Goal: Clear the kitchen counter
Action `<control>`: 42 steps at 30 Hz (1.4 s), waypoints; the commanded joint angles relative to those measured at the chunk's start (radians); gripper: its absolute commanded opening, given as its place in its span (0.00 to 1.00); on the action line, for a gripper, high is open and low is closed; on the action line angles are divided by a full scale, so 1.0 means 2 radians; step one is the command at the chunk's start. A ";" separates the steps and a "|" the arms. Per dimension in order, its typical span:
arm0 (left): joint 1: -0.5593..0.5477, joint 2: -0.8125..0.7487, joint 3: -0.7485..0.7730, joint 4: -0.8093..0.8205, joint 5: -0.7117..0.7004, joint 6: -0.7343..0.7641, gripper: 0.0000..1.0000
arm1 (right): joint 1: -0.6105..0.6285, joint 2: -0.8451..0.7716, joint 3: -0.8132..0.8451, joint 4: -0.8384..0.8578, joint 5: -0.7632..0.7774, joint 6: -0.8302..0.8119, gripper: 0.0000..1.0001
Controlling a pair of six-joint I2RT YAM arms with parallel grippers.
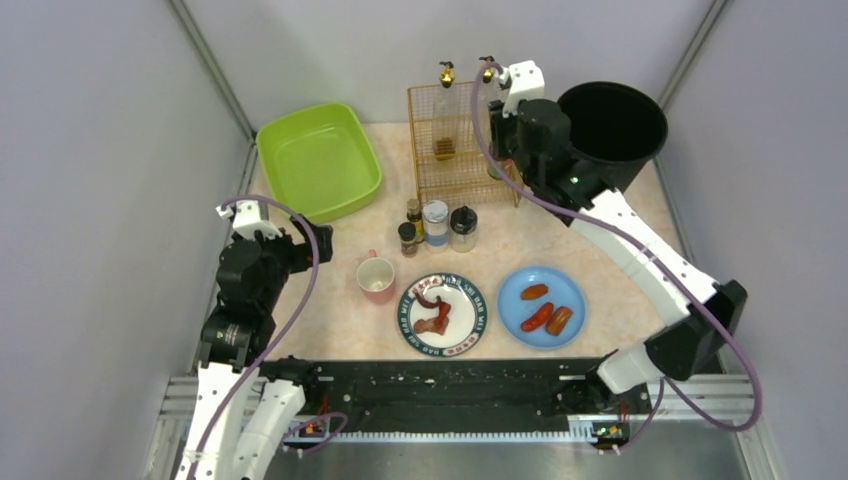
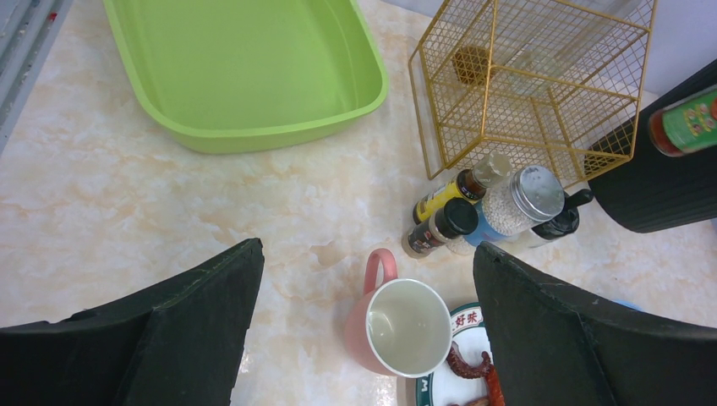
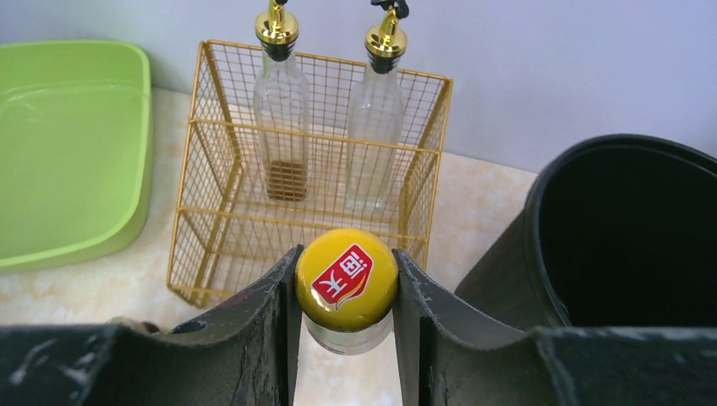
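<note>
The pale marbled kitchen counter [image 1: 300,320] holds a pink mug [image 1: 377,279], a patterned plate [image 1: 405,320] with reddish food scraps, a blue plate [image 1: 565,290] with three sausages, and several spice jars [image 1: 435,225]. My right gripper [image 3: 345,254] is shut on the yellow cap of a bottle [image 3: 347,279], held just in front of the gold wire rack [image 3: 313,169] and left of the black bin [image 3: 626,237]. My left gripper [image 2: 365,247] is open and empty, above the counter with the pink mug [image 2: 406,326] below its jaws.
A green basin [image 1: 320,160] sits at the back left. The wire rack [image 1: 430,185] holds two oil bottles [image 3: 283,118]. The black bin [image 1: 655,150] stands at the back right. Grey walls close in both sides, and a black rail [image 1: 440,385] runs along the near edge.
</note>
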 commanded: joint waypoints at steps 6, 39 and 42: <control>-0.001 -0.001 0.003 0.013 0.007 -0.003 0.98 | -0.054 0.102 0.133 0.112 -0.052 0.004 0.00; -0.001 0.003 0.005 0.011 0.001 0.000 0.98 | -0.105 0.272 0.158 0.174 -0.082 0.077 0.00; -0.001 0.003 0.005 0.011 0.000 0.000 0.98 | -0.108 0.275 0.147 0.180 -0.084 0.080 0.00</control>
